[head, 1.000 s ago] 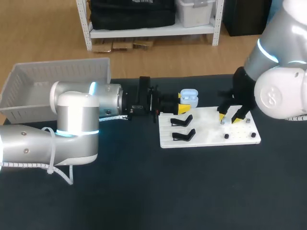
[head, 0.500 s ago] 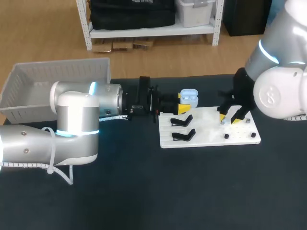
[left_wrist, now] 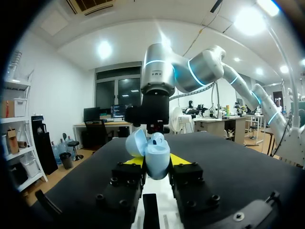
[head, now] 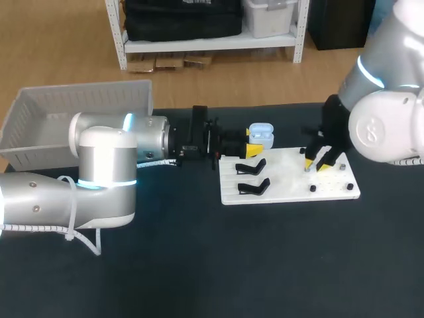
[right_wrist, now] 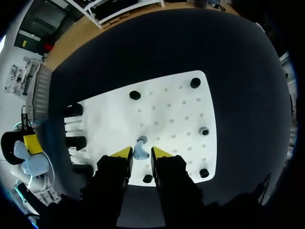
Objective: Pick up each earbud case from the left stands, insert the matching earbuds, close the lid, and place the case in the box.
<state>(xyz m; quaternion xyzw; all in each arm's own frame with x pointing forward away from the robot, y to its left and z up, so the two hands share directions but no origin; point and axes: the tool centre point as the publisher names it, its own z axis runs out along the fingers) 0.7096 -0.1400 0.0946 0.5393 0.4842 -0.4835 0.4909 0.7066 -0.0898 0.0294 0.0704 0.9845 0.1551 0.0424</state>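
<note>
My left gripper [head: 254, 150] [left_wrist: 156, 161] reaches in from the left and is shut on a light blue earbud case [head: 261, 134] [left_wrist: 157, 155], whose lid stands open. It holds the case just off the far left corner of the white board [head: 285, 182]. Over the board's right part my right gripper [head: 317, 163] [right_wrist: 141, 153] points down, open but narrow. A small light blue earbud [right_wrist: 139, 148] stands on the board between its yellow tips, with a thin gap on each side. The case [right_wrist: 29, 164] also shows past the board's left end in the right wrist view.
Three black stands [head: 252, 166] [head: 254, 187] sit on the board's left part, and small black pegs [right_wrist: 135, 95] dot its right part. A white basket [head: 40, 126] stands at the table's back left. The dark tabletop in front of the board is bare.
My right gripper's fingers have drawn closer together around the earbud. The left arm and the case have not moved.
</note>
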